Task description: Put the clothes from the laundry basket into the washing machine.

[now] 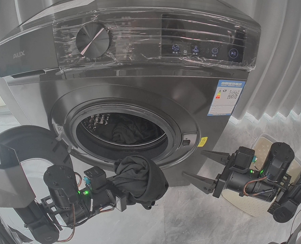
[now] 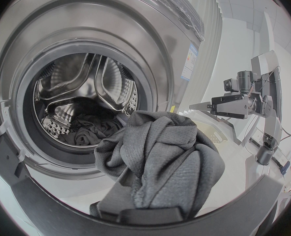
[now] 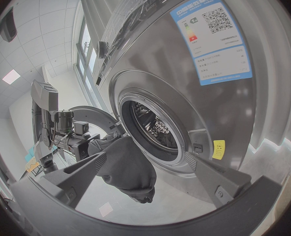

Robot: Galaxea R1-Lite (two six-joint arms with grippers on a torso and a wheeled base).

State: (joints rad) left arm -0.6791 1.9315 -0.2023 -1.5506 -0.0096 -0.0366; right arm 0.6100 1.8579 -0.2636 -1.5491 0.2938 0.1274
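Head view: my left hand (image 1: 125,194) grips a bunched dark knit garment (image 1: 140,180) before the washing machine (image 1: 194,95)'s round mouth; my right hand (image 1: 193,163) gapes wide. Left wrist: clothes (image 2: 86,131) lie in the ribbed steel drum (image 2: 114,77). Right wrist: the garment droops floorward.

Blue QR label (image 1: 226,97), yellow sticker (image 1: 202,141): washing machine (image 1: 150,85) front.

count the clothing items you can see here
2 seen: a dark garment in the left end effector, just outside the drum, and dark clothing lying inside it. That heap may hold more than one piece.
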